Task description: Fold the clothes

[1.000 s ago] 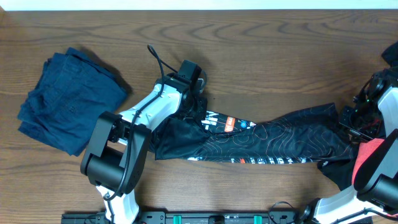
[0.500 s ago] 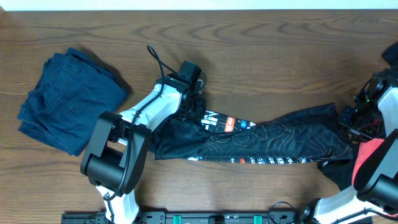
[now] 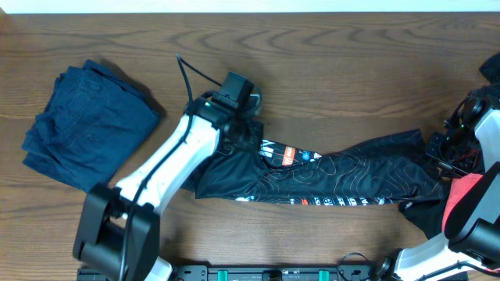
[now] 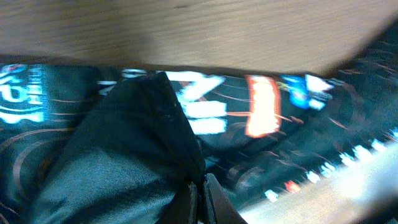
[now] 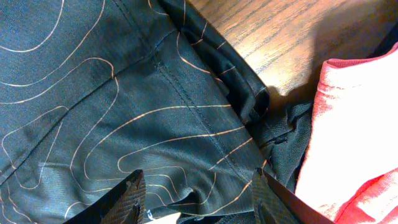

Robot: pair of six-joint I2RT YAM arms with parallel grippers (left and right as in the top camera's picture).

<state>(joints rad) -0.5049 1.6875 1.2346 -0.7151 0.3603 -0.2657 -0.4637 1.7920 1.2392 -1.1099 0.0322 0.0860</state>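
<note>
The black jersey (image 3: 344, 183) with thin contour lines lies stretched in a long band across the table's middle. My left gripper (image 3: 248, 137) is at its upper left end, next to the white lettering and the orange logo. In the left wrist view the left gripper (image 4: 200, 200) is shut, pinching a raised fold of the jersey (image 4: 124, 155). My right gripper (image 3: 437, 156) is over the jersey's right end. In the right wrist view the right gripper (image 5: 199, 202) stands open astride the bunched jersey (image 5: 124, 93), with fabric between the fingers.
A folded dark blue garment (image 3: 86, 125) lies at the left of the table. A pink-red cloth (image 3: 466, 193) lies by the right arm and shows in the right wrist view (image 5: 354, 124). The wooden table (image 3: 336, 70) shows behind the jersey.
My left arm has stretched out, its elbow swinging toward the front edge, while its gripper shifted slightly up and left with the fold. The right arm has not moved.
</note>
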